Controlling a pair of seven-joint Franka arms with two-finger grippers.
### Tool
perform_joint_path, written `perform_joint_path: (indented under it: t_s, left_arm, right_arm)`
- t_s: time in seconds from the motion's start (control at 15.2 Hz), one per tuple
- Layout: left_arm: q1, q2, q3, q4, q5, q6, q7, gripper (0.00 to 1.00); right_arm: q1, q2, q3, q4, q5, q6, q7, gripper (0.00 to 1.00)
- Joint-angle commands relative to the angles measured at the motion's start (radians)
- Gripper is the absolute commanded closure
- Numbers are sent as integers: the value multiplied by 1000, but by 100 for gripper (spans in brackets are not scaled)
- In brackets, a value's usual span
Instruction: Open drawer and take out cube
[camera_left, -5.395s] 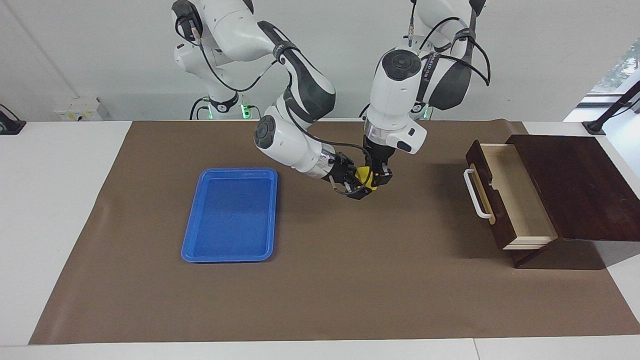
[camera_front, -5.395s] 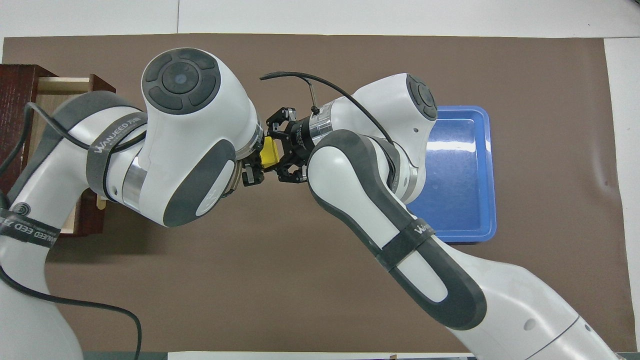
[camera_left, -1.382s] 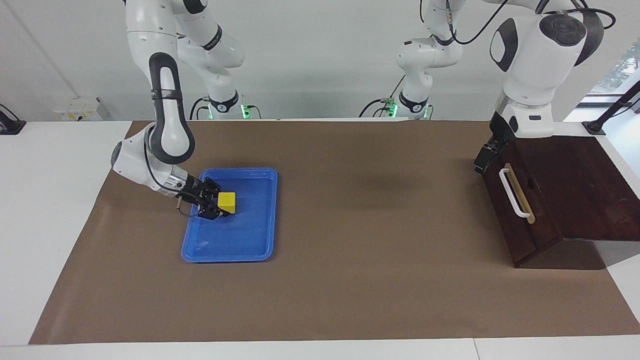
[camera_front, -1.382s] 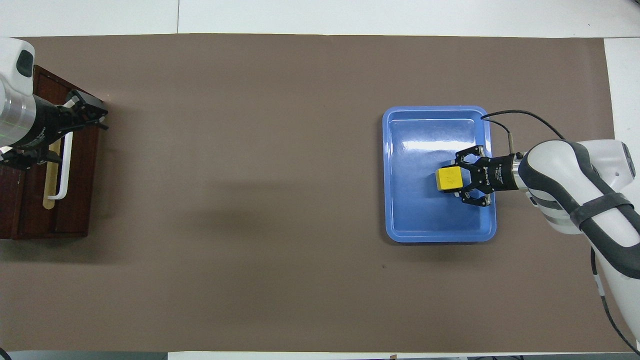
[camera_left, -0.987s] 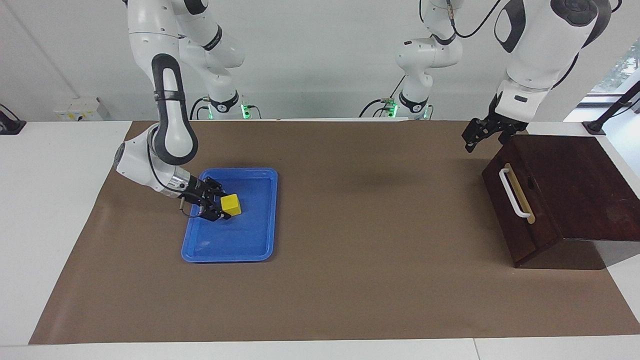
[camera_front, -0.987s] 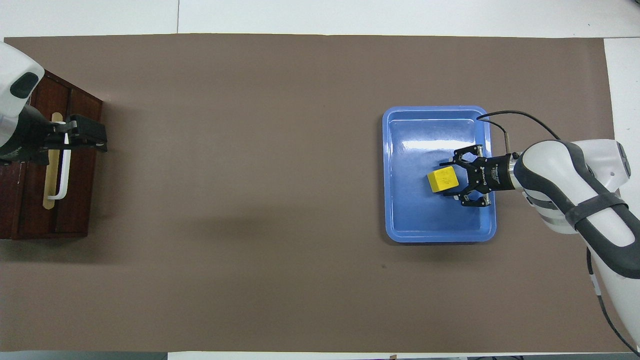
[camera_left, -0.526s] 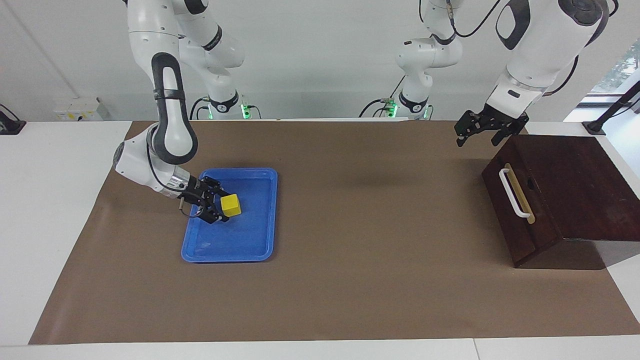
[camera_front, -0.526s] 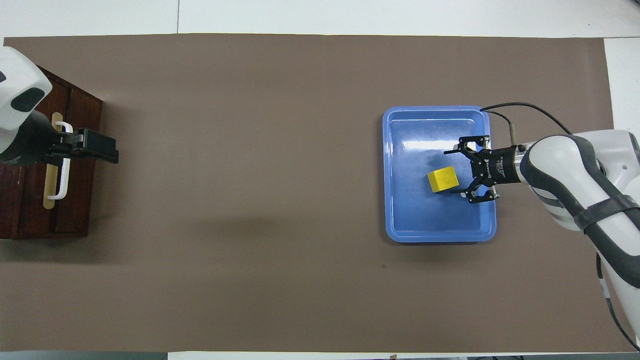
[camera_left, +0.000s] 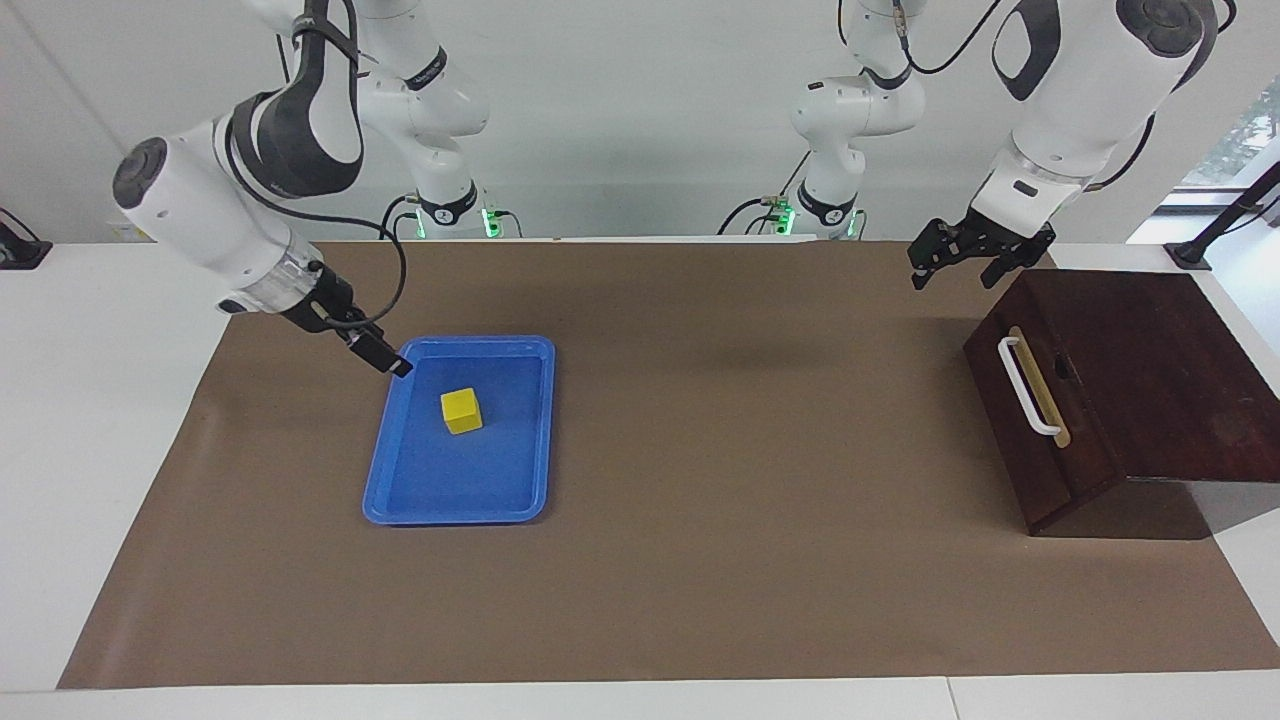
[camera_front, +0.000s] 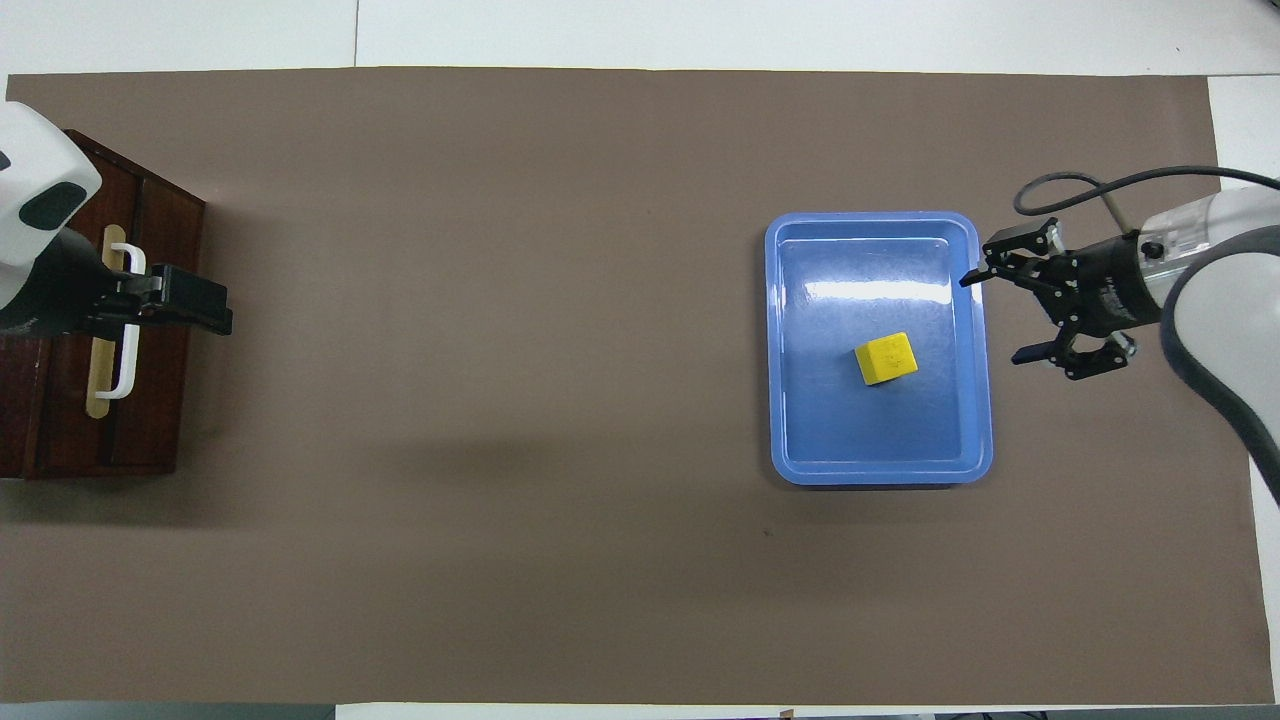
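The yellow cube (camera_left: 461, 410) lies free in the blue tray (camera_left: 455, 515), also seen in the overhead view (camera_front: 886, 359). My right gripper (camera_left: 390, 362) is open and empty, raised over the tray's edge toward the right arm's end (camera_front: 992, 318). The dark wooden drawer (camera_left: 1040, 420) is shut in its box, with its white handle (camera_left: 1025, 385) facing the table's middle. My left gripper (camera_left: 955, 268) is open and empty, up in the air over the mat in front of the drawer's handle. In the overhead view it (camera_front: 205, 303) covers part of the handle (camera_front: 128, 355).
A brown mat (camera_left: 750, 560) covers the table. The blue tray (camera_front: 880, 475) lies toward the right arm's end, the wooden box (camera_left: 1160, 370) at the left arm's end. White table edges border the mat.
My right gripper has drawn back from the cube and risen off the tray toward the right arm's end. The cube stays in the tray. The left gripper has moved up and toward the wooden box.
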Motion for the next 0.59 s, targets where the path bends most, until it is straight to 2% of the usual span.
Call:
perform_joint_path:
  t_s: [0.0,0.26,0.39,0.53]
  left_arm:
    - [8,-30,0,-33,12,-5,21,0]
    - [8,-33,0,-35,12,-13,29,0]
    - [8,-33,0,-38,10,-20,28,0]
    - [8,-33,3,-38,12,-33,21,0]
  right_arm:
    - [-17,-17,6,77,-115,-68,-251,0]
    - [-5,-112,10,113,-241,-168,-466,0]
    - [2,-115,30,175,-344,-250,-590,0]
    - [-12,-86,59,257,-363,-330,-638,0]
